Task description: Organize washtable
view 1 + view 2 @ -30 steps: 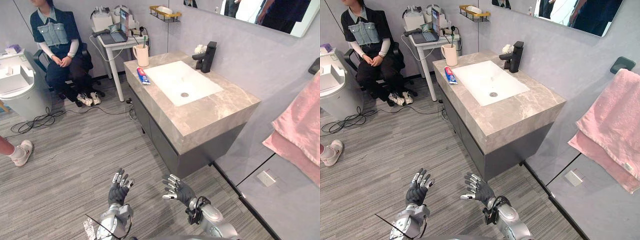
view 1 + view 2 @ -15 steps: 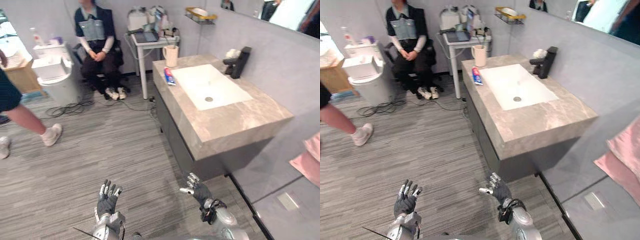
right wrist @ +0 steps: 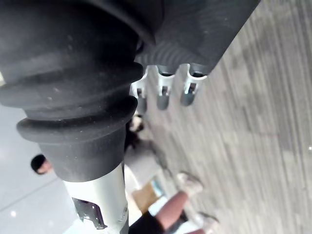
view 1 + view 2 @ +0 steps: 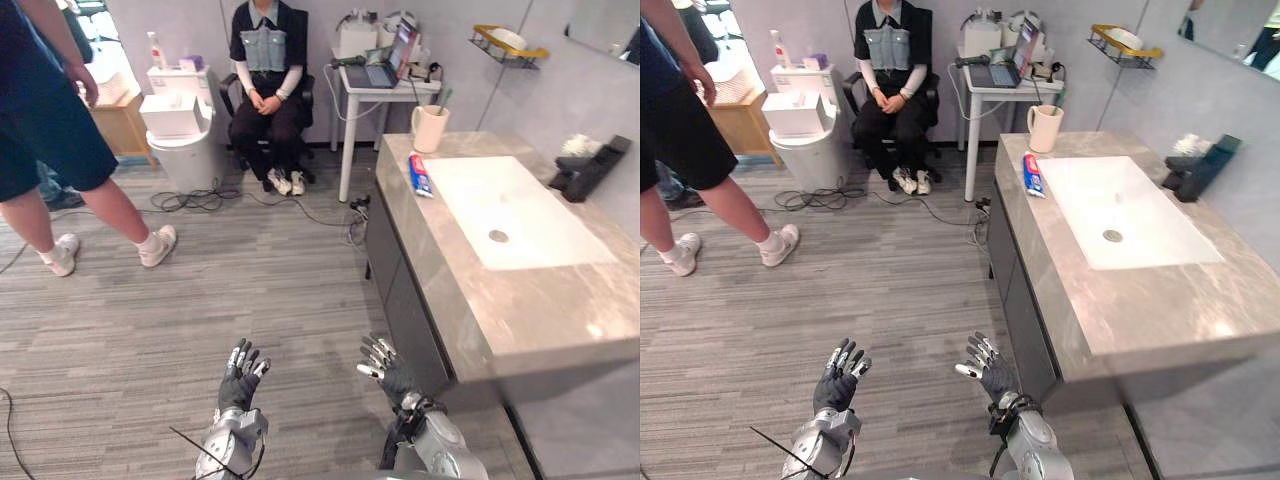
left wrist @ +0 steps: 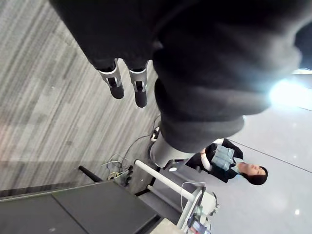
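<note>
Well apart – toothpaste (image 4: 420, 175) & rt hand (image 4: 385, 366)

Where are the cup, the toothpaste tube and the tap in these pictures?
cup (image 4: 430, 130): left eye view, its side wall.
toothpaste tube (image 4: 419, 176): left eye view, middle of the tube.
tap (image 4: 588, 168): left eye view, its black body.

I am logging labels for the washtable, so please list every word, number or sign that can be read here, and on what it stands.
No text here can be read.
Print on the toothpaste tube, lying on the washtable: too small to read.
Screen of the laptop: too small to read.
</note>
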Available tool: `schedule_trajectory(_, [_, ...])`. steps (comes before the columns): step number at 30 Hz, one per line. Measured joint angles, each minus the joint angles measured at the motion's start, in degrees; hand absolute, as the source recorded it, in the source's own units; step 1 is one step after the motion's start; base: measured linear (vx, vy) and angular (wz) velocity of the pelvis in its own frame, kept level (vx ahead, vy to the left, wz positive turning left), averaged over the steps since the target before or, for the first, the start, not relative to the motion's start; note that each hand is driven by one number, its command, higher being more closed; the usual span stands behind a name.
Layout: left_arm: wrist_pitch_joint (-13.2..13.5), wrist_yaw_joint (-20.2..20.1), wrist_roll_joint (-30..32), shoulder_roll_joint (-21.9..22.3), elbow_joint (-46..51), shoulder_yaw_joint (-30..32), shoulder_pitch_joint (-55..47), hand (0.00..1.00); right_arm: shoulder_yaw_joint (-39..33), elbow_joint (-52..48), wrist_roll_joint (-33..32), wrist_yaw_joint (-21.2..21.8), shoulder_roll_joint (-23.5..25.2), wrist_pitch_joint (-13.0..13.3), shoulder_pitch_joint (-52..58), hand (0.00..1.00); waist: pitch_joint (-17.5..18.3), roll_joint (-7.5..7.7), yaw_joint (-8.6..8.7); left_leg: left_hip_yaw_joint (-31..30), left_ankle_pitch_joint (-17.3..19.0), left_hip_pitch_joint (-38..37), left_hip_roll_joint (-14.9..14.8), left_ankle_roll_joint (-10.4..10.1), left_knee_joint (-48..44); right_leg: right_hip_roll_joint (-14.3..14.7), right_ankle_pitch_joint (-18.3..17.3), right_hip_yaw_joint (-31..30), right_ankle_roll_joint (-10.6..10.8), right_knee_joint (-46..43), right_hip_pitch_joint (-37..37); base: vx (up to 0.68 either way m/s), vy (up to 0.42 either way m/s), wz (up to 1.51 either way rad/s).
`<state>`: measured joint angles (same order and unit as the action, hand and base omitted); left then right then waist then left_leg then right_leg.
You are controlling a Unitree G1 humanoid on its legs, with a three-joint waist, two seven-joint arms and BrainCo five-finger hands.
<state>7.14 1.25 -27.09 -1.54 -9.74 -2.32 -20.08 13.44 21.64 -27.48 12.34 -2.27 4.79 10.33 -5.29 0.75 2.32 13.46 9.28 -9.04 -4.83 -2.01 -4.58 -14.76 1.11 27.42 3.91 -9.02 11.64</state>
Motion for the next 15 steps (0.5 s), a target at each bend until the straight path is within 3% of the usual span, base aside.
schedule_trajectory(1, [-0.16,-0.04,0.2,0.26,-0.37,-0.2,0.2,0.0,-0.06,-0.83,0.23,0.11,-0.35,-0.01,0.43,0.0,-0.12,0.26,0.09,-0.61,1.29,-1.94,0.7,-1.61,0.88,-0.08,3.46,0.63,-3.44,-0.19,-0.42,0.53,-0.256,0.2])
schedule_trajectory(2, [-0.33,-0.06,0.23,0.9,-0.46,-2.07,0.21,0.0,-0.49,-0.94,0.59,0.08,-1.09,-0.03,0.43,0.0,0.12,-1.06,0.08,-0.49,1.84,-3.56,-0.54,-2.61,2.65,0.2,3.94,2.87,-3.83,-3.46,-0.3,0.54,-0.192,0.04])
schedule_trajectory(3, [-0.37,-0.1,0.26,1.54,-0.43,-4.04,0.46,0.0,-0.67,-1.04,0.93,0.07,-1.85,-0.04,0.56,0.0,0.27,-3.49,0.28,-0.3,2.27,-4.28,-2.14,-3.36,3.45,1.09,1.44,3.46,-4.46,-5.54,0.11,0.47,-0.126,-0.07])
schedule_trajectory(5, [-0.36,-0.34,0.53,2.38,-0.13,-6.32,1.42,0.0,-1.91,-1.74,1.15,0.03,-2.43,-0.23,0.9,0.0,0.43,-5.8,0.34,0.85,1.04,-5.99,-4.18,-5.29,3.89,2.84,-2.19,2.76,-5.18,-9.87,1.18,0.39,-0.114,-0.17])
schedule_trajectory(6, [-0.47,-0.57,0.79,3.09,-0.19,-7.27,2.12,0.0,-2.2,-1.83,1.17,0.02,-2.66,-0.3,0.58,0.0,0.82,-6.09,0.52,1.62,0.51,-5.33,-5.16,-6.18,0.32,3.67,-3.92,1.99,-5.77,-11.42,1.18,0.46,-0.224,-0.33])
schedule_trajectory(8, [-0.55,-1.16,0.76,4.16,-0.41,-9.21,3.62,0.0,-3.72,-2.86,1.14,-0.12,-3.39,-0.13,0.06,0.0,0.71,-6.2,1.84,2.38,-0.15,-1.75,-6.18,-7.37,-9.44,4.3,-4.07,1.15,-5.73,-9.14,-0.67,0.45,-0.195,-0.37])
schedule_trajectory(9, [-0.56,-1.22,0.66,4.22,-0.89,-9.26,4.63,0.0,-4.15,-2.81,0.93,-1.23,-2.77,0.08,-0.49,0.0,0.63,-6.74,1.99,2.55,-0.4,0.67,-8.0,-7.97,-18.74,5.6,-4.0,0.68,-5.6,-6.96,-3.06,0.43,-0.067,-0.57])
schedule_trajectory(10, [-0.53,-1.06,0.62,4.24,-1.64,-8.48,5.49,0.0,-4.41,-2.8,0.64,-1.48,-2.56,0.11,0.25,0.0,0.38,-7.01,2.2,3.1,-2.91,3.54,-11.33,-11.52,-29.43,7.72,-4.04,0.49,-5.55,-4.42,-6.78,0.36,-0.038,-0.63])
schedule_trajectory(11, [-0.5,-0.98,0.62,4.18,-1.85,-8.12,5.58,0.0,-4.01,-2.81,0.4,-1.56,-2.49,0.12,0.71,0.0,0.53,-7.37,2.47,3.93,-5.57,4.6,-13.29,-11.77,-34.53,8.78,-4.06,0.36,-5.58,-3.08,-8.7,0.36,-0.012,-0.78])
schedule_trajectory(12, [-0.37,-0.81,0.65,3.85,-2.16,-6.99,5.29,0.0,-3.08,-2.81,0.3,-2.32,-1.69,0.11,1.26,0.0,0.6,-6.83,2.18,5.86,-12.19,6.19,-16.21,-10.47,-43.07,9.93,-3.98,-1.04,-5.76,0.04,-12.48,0.35,0.059,-0.92])
schedule_trajectory(13, [-0.33,-0.56,0.62,3.4,-2.49,-6.17,5.5,0.0,-3.15,-2.94,0.18,-2.67,-0.25,0.53,1.05,0.0,0.62,-6.87,1.84,7.7,-6.36,9.46,-18.57,-9.78,-50.36,10.44,-4.33,-3.67,-5.42,1.92,-14.09,0.4,0.1,-0.96])
schedule_trajectory(14, [-0.35,-0.29,0.55,3.02,-2.67,-5.97,6.1,0.0,-3.51,-2.94,-0.1,-3.05,0.3,0.53,0.68,0.0,0.66,-6.66,1.63,8.5,-0.92,11.61,-19.28,-7.41,-52.54,10.48,-4.59,-5.13,-4.91,2.28,-14.19,0.3,0.209,-0.95])
schedule_trajectory(15, [-0.36,0.2,0.18,2.11,-2.7,-5.47,6.82,0.0,-3.85,-2.92,-0.66,-3.53,1.07,0.51,-0.37,0.0,0.35,-5.1,1.04,10.41,5.56,15.02,-18.44,-2.16,-52.13,9.55,-5.11,-7.99,-4.22,2.3,-14.27,0.27,0.265,-0.92])
